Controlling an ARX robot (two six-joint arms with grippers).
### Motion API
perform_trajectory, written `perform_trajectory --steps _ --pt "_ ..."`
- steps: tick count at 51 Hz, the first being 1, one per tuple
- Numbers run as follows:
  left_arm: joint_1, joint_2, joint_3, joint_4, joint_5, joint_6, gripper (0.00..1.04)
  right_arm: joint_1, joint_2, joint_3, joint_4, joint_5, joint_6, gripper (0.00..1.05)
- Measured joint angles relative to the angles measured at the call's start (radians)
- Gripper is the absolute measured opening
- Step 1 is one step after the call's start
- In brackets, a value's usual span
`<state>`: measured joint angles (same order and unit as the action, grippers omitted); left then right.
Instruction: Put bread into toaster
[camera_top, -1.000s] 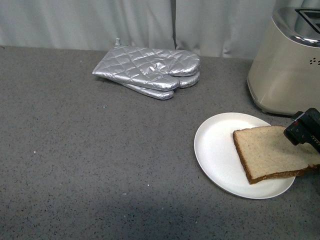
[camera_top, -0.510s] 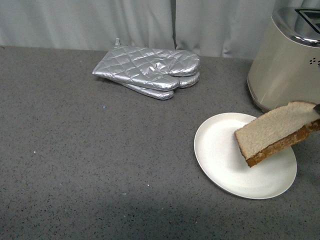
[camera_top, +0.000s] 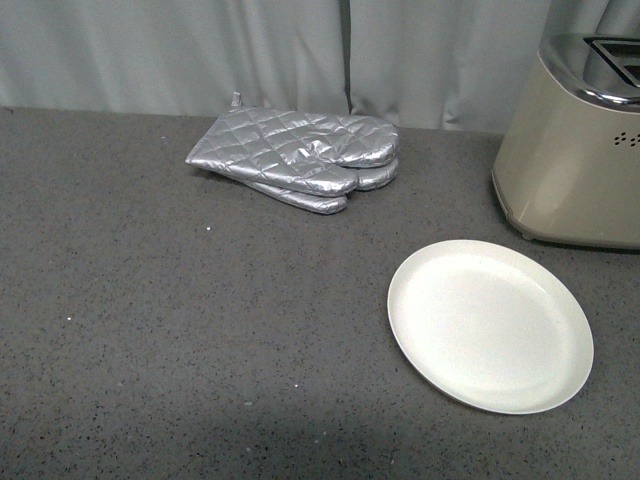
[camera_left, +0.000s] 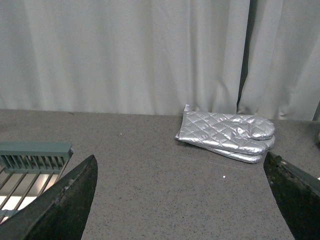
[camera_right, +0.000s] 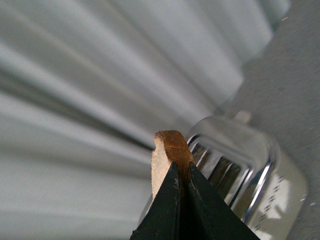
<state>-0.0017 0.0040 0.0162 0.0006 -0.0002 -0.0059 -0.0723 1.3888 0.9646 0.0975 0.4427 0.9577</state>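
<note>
The beige toaster (camera_top: 575, 150) with a chrome top stands at the right edge of the front view. The bread and my right gripper are out of the front view. In the right wrist view my right gripper (camera_right: 181, 175) is shut on the bread (camera_right: 167, 150), seen edge-on with its brown crust between the black fingers. Behind it is the toaster's (camera_right: 245, 170) chrome top with dark slots. My left gripper (camera_left: 182, 210) is open and empty above the grey counter, its fingers (camera_left: 65, 200) at the two lower corners of the left wrist view.
An empty round white plate (camera_top: 490, 325) lies in front of the toaster. Two quilted silver oven mitts (camera_top: 295, 155) lie stacked near the curtain, also in the left wrist view (camera_left: 227, 135). A green rack (camera_left: 32, 157) shows at the counter's edge.
The bread has been lifted off the plate by my right gripper and carried up and right, out of the front view. The plate is now empty.
</note>
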Motion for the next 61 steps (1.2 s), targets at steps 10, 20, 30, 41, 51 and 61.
perform_trajectory --steps 10,20,30,41,51,61 --pt "0.0 0.0 0.0 0.0 0.0 0.0 0.98 -0.048 0.126 0.041 -0.116 0.076 0.072 0.02" --pt "0.0 0.0 0.0 0.0 0.0 0.0 0.98 -0.029 0.175 0.086 -0.152 0.121 0.122 0.02" --pt "0.0 0.0 0.0 0.0 0.0 0.0 0.98 -0.013 0.219 0.166 -0.219 0.222 0.165 0.02" --pt "0.0 0.0 0.0 0.0 0.0 0.0 0.98 0.028 0.275 0.235 -0.275 0.285 0.203 0.02" --pt "0.0 0.0 0.0 0.0 0.0 0.0 0.98 0.065 0.319 0.29 -0.309 0.338 0.222 0.02" --pt "0.0 0.0 0.0 0.0 0.0 0.0 0.98 0.104 0.372 0.35 -0.333 0.347 0.193 0.24"
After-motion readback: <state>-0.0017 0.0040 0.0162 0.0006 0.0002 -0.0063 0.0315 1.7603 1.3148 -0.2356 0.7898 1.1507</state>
